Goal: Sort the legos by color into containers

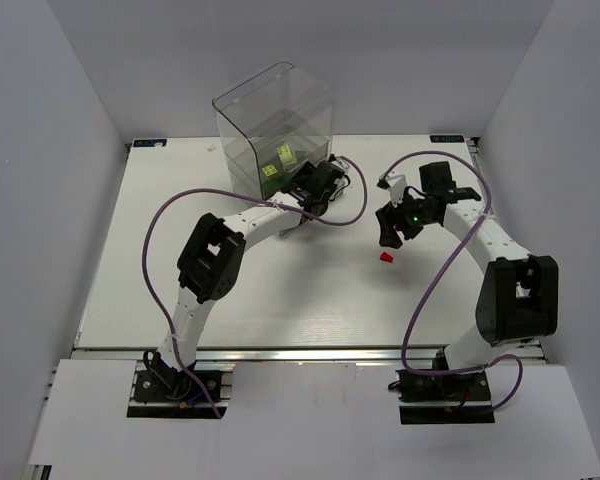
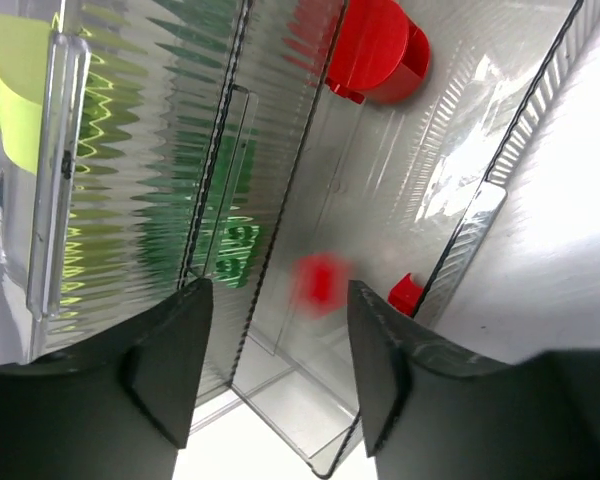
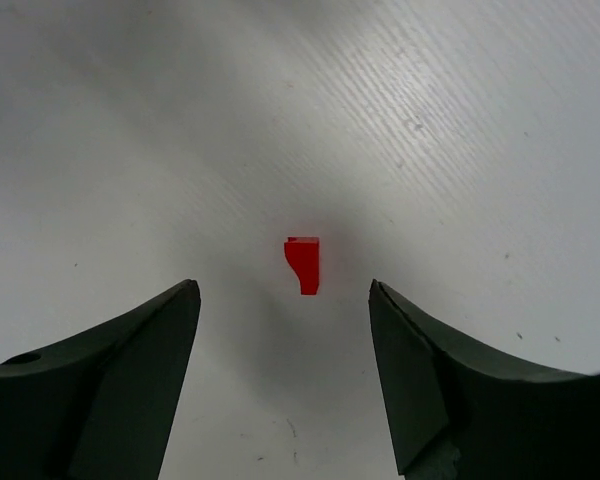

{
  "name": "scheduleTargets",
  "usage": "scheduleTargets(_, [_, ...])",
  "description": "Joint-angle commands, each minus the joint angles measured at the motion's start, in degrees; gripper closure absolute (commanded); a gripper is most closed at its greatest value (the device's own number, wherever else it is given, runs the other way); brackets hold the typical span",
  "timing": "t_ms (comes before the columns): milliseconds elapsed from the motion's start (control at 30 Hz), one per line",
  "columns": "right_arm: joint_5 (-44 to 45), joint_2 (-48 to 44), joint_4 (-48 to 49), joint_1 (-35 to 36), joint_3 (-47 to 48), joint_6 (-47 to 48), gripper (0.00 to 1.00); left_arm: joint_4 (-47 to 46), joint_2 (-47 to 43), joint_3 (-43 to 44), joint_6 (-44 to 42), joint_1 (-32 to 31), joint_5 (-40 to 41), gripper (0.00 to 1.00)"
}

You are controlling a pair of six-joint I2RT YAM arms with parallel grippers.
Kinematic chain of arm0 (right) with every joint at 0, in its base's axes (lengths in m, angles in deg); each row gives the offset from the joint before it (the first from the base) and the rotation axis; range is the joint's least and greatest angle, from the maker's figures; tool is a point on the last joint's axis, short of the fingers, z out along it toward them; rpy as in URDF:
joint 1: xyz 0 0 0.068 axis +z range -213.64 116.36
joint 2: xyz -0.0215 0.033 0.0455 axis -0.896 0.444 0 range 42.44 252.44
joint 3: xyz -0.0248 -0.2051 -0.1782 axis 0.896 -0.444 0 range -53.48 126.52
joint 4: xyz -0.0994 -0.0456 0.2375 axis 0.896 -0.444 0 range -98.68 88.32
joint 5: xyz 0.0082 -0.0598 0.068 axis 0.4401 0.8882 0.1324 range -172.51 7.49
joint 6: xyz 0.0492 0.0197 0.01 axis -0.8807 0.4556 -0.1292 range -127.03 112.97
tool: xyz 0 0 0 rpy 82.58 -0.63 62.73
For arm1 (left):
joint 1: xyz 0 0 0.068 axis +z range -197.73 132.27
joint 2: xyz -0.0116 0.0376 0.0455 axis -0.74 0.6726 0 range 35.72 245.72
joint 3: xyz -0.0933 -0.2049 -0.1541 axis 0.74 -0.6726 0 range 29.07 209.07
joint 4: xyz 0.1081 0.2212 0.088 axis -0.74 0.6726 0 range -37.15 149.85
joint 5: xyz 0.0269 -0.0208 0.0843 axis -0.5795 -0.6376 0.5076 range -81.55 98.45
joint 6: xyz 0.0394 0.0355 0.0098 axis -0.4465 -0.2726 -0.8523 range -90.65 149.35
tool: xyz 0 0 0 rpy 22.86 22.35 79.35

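Small red lego (image 3: 302,264), curved notch at one corner, on white table (image 3: 450,120)

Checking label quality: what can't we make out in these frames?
- Left wrist: the red lego between the left fingers is blurred, so its shape is unreadable.
- Left wrist: the green legos are distorted behind the ribbed drawer wall; count unclear.
- Top external: the contents of the containers are too small, and the left arm covers the front.
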Motion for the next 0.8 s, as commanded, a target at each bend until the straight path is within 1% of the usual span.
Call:
scheduleTargets(0, [-7.70, 1.78, -7.80, -0.14, 3.50, 11.56, 0.26, -0.44, -3.19, 1.16, 3.68, -0.17, 0.89, 0.31])
scheduleTargets(33, [-8.32, 2.74, -9.90, 0.03, 3.77, 13.24, 0.26, -0.53, -3.54, 1.43, 3.86, -0.17, 0.89, 0.29])
scheduleTargets(100, [-9.03, 3.62, -11.58, 0.12, 3.94, 18.67, 0.27, 0.26, -4.42, 2.83, 4.99, -0.17, 0.54, 0.29])
scheduleTargets(167, [-6.68, 5.20, -11.68, 0.21, 3.77, 20.37, 0.29, 1.22, -6.34, 3.28, 5.88, -0.69, -0.07, 0.33])
scheduleTargets(233, [-5.17, 6.43, -11.59, 0.21, 3.86, 21.78, 0.31, 1.05, -8.36, 1.70, 7.19, -0.69, -1.73, 0.37])
scheduleTargets(333, [-1.92, 8.19, -11.15, 0.47, 4.12, 22.57, 0.32, 1.49, -12.23, -0.84, 10.18, -0.69, -2.36, 0.51])
scheduleTargets(367, [-0.78, 8.72, -11.24, 0.39, 4.38, 22.92, 0.32, 2.80, -13.11, -1.20, 10.88, -0.69, -3.49, 0.61])
scheduleTargets(433, [0.11, 9.77, -11.94, 0.91, 4.56, 23.89, 0.33, 4.03, -16.36, -2.86, 14.39, -0.69, -4.64, 0.72])
scheduleTargets(467, [0.63, 10.13, -12.12, 1.09, 4.30, 24.41, 0.33, 5.08, -17.68, -3.66, 15.62, -0.69, -6.91, 0.80])
scheduleTargets(500, [0.90, 10.48, -12.21, 1.44, 4.12, 24.85, 0.33, 5.18, -20.82, -4.71, 18.51, -0.69, -8.50, 0.81])
scheduleTargets(533, [1.77, 10.65, -11.86, 1.27, 3.86, 25.12, 0.33, 4.75, -22.68, -7.59, 19.49, -0.69, -12.34, 0.81])
scheduleTargets(567, [2.30, 10.92, -11.42, 1.70, 3.34, 25.21, 0.33, 4.22, -24.70, -9.27, 21.50, -0.69, -14.30, 0.81])
scheduleTargets(600, [2.83, 11.18, -10.81, 2.14, 3.24, 25.38, 0.34, 3.69, -26.64, -11.29, 22.65, -0.69, -16.06, 0.74])
scheduleTargets(633, [3.36, 11.97, -10.45, 2.23, 3.24, 25.30, 0.34, 2.99, -31.35, -13.31, 23.97, -0.69, -17.47, 0.67])
scheduleTargets(667, [3.54, 12.32, -10.19, 2.58, 3.42, 25.21, 0.37, 1.68, -33.66, -17.60, 26.86, -0.69, -19.48, 0.50])
scheduleTargets(700, [3.62, 12.85, -9.84, 2.67, 3.51, 25.21, 0.39, 1.06, -36.21, -20.07, 28.45, -0.69, -20.02, 0.40])
scheduleTargets(733, [3.80, 13.11, -9.66, 2.85, 3.51, 25.12, 0.41, -0.86, -41.54, -25.15, 29.95, -0.69, -20.55, 0.33])
scheduleTargets(767, [3.98, 13.29, -9.31, 2.94, 3.51, 25.12, 0.42, -1.84, -44.12, -27.63, 31.01, -0.69, -21.08, 0.30])
